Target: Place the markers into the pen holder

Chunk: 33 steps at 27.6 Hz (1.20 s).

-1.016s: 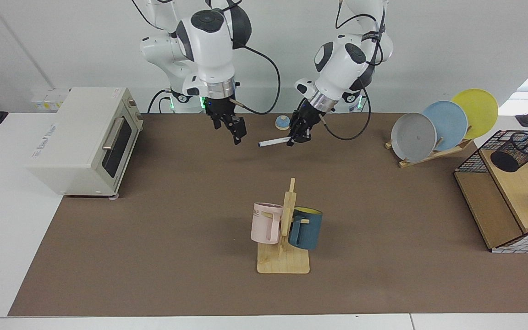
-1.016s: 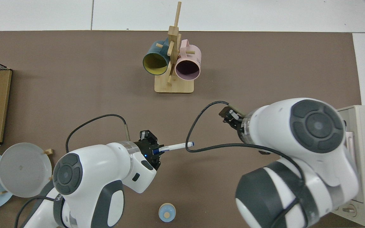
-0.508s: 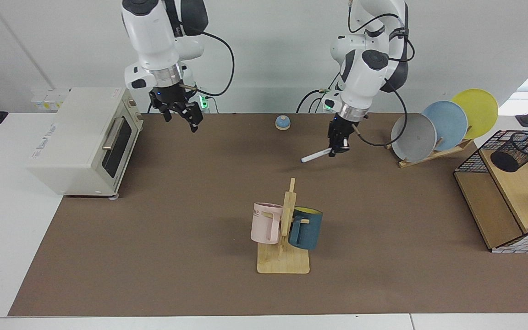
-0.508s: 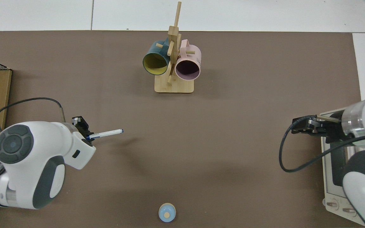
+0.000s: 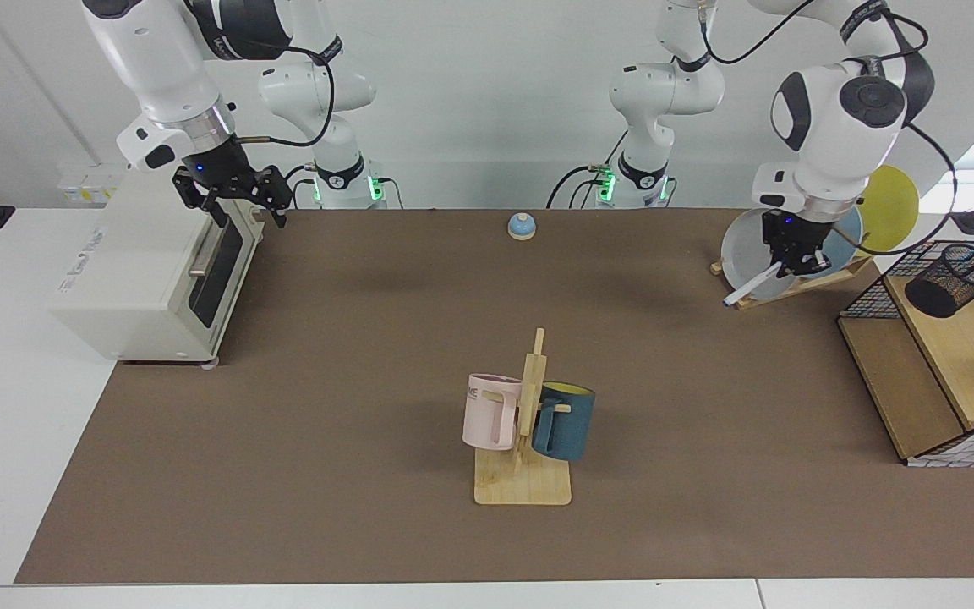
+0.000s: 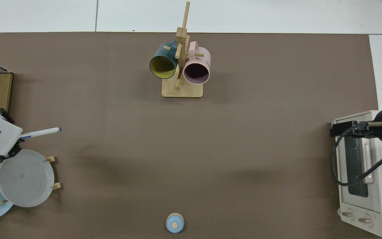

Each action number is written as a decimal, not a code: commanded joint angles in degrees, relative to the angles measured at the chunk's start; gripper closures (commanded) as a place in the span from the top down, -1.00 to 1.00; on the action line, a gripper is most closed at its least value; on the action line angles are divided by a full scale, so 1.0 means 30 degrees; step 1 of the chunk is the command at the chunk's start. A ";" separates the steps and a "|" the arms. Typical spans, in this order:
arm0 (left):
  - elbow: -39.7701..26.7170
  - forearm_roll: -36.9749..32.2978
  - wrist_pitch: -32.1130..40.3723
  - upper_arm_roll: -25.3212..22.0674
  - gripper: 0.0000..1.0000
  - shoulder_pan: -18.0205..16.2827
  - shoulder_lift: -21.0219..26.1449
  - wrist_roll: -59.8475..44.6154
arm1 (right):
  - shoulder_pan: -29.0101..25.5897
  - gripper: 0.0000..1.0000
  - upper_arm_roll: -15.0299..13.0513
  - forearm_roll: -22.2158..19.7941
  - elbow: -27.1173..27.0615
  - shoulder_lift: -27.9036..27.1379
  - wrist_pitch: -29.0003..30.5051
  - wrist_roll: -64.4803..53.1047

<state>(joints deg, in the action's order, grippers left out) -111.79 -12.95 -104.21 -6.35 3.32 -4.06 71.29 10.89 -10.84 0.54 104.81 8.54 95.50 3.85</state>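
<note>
The marker (image 5: 747, 289) is white with a blue cap and hangs slanted above the mat, in front of the grey plate. My left gripper (image 5: 785, 262) is shut on its upper end. In the top view the marker (image 6: 41, 132) sticks out from under the left arm's white wrist, cap end toward the table's middle. The pen holder (image 5: 957, 279), a small black mesh cup, stands upright on the wooden shelf at the far right, well apart from the marker. My right gripper (image 5: 233, 193) hangs open above the toaster oven's door and holds nothing; it also shows in the top view (image 6: 336, 129).
A white toaster oven (image 5: 149, 262) stands at one end of the mat. A wooden mug rack (image 5: 524, 474) with a pink and a blue mug is at centre front. Plates on a rack (image 5: 762, 254), a wire basket with wooden shelves (image 5: 910, 389) and a small blue bell (image 5: 522, 226) are nearby.
The left arm has swung with the marker away from the table's middle to the plate rack, toward the basket. The right arm has drawn back and up to the toaster oven.
</note>
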 commanded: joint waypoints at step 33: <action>0.9257 -0.9366 0.2746 -0.5091 -1.00 0.0094 0.4548 0.3161 | -0.0027 1.00 0.0127 0.0084 -0.1538 -0.0972 0.0510 -0.0552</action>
<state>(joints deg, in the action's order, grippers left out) -86.75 -39.69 -96.94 -21.34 3.40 7.75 79.67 10.95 -10.45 -1.46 100.89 6.22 96.05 3.56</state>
